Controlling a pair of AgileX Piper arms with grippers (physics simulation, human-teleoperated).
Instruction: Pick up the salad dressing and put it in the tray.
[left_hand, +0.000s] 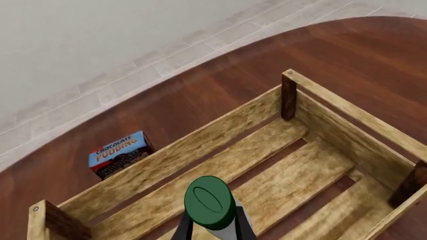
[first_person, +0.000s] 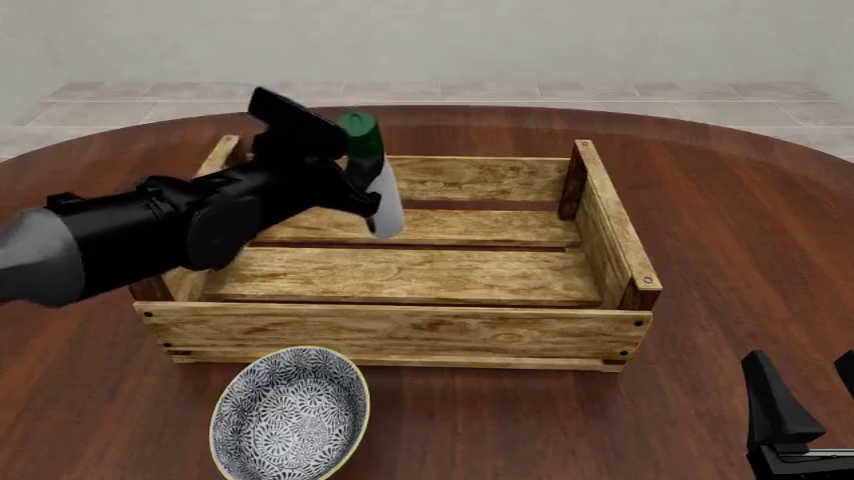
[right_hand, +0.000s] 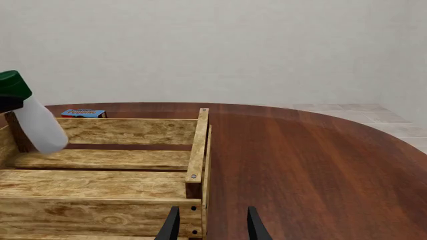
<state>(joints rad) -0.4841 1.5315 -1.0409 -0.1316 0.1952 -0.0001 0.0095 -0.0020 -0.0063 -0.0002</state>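
Over the slatted wooden tray (first_person: 400, 330), left pincer (first_person: 350, 172) pinches the cylindrical salad dressing (first_person: 372, 187).

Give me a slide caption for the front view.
Left hand holds the salad dressing tilted above the tray; bowl in front, right hand open.

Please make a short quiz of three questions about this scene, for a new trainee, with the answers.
1. True or false: the salad dressing stands on the tray floor.
2. Which gripper holds the bottle? A) left gripper B) right gripper
3. Fill in: the object in front of the tray, nearest the camera, is the patterned ____.

Key: 1. False, it is held tilted above the tray. 2. A. 3. bowl.
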